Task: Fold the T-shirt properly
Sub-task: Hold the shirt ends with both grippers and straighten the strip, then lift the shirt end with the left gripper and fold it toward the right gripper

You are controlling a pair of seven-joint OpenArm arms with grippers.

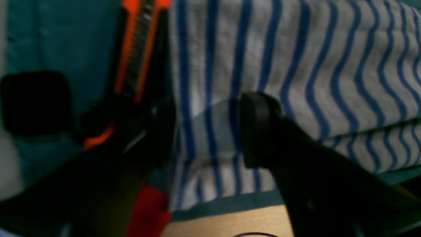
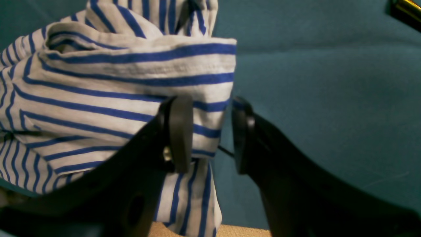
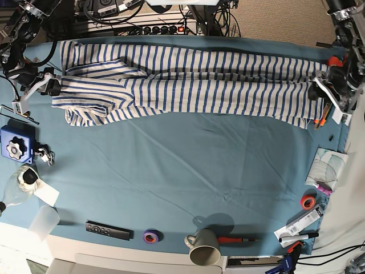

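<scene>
The T-shirt, white with thin blue stripes, lies as a long folded band across the far side of the teal table cloth. My left gripper is at the band's right end. In the left wrist view it stands open, jaws wide apart over flat striped fabric. My right gripper is at the band's left end. In the right wrist view it is open, with a bunched edge of the shirt reaching in between the fingers and a strip of teal showing before the right finger.
An orange-and-black cutter lies beside the left gripper. A blue device, bottle and cup line the left edge. Near the front edge are a remote, tape roll and mug. Orange tape lies at the right.
</scene>
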